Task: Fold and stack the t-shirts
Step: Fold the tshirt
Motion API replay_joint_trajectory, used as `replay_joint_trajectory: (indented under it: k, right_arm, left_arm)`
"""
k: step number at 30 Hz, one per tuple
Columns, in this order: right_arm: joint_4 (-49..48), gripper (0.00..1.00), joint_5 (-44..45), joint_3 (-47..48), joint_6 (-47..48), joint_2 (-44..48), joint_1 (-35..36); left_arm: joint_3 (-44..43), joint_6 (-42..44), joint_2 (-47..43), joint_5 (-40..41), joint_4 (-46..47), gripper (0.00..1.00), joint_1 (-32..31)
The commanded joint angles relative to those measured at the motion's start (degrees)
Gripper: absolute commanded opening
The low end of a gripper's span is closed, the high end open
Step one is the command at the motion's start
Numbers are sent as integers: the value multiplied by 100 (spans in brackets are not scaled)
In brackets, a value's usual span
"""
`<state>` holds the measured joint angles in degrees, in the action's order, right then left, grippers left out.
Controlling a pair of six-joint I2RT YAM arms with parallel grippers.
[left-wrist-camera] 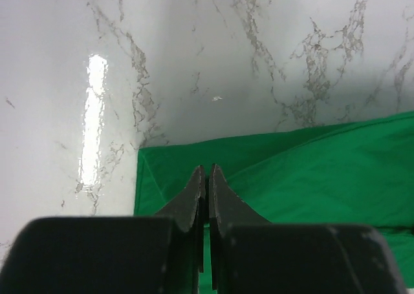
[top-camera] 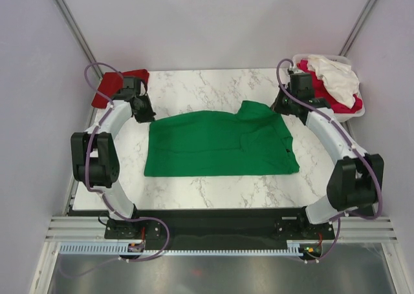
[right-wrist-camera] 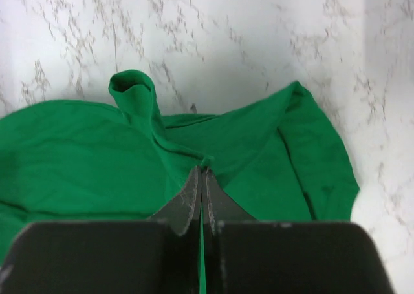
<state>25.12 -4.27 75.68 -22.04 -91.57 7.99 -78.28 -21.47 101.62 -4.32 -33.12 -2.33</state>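
Observation:
A bright green t-shirt [top-camera: 217,145] lies spread across the middle of the marble table [top-camera: 194,90]. Its far right part is bunched into a raised ridge [right-wrist-camera: 139,97]. My right gripper [top-camera: 279,106] [right-wrist-camera: 202,171] is at that far right edge, shut on a pinch of the green cloth, and the ridge runs up to its tips. My left gripper [top-camera: 147,115] [left-wrist-camera: 207,170] is shut on the shirt's far left corner [left-wrist-camera: 145,161], which is lifted off the table; a fold of cloth runs from its tips. A dark red t-shirt [top-camera: 113,87] lies at the far left corner.
A white plastic basket [top-camera: 358,111] stands at the far right corner. It holds a crumpled white shirt [top-camera: 333,74] over a crimson-pink one [top-camera: 317,87]. Bare marble runs behind and in front of the green shirt. Grey walls close in the table on three sides.

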Motion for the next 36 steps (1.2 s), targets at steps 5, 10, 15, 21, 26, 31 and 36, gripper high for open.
replay_joint_trajectory:
  k: [5,10,15,21,26,31,36]
  right_arm:
    - [98,0,-3,-1116,148,1377,1]
    - [422,0,356,-1450,270,1817,10]
    - [677,0,699,-1705,192,2301,1]
    - [844,0,787,-2039,86,2714,1]
    - [977,0,875,-2320,-71,3031,1]
    - [1249,0,1437,-2716,-388,3356,1]
    - [1644,58,1930,-2751,-1160,3514,1]
  left_arm:
    - [138,592,-240,317,-89,2,136]
    - [260,609,-301,414,-150,2,180]
    - [454,627,-441,414,-168,2,198]
    - [673,592,-643,414,-212,2,198]
    - [884,566,-863,414,-273,2,198]
    - [1209,521,-1136,423,-440,3,198]
    - [1429,321,-1347,1209,-967,62,189]
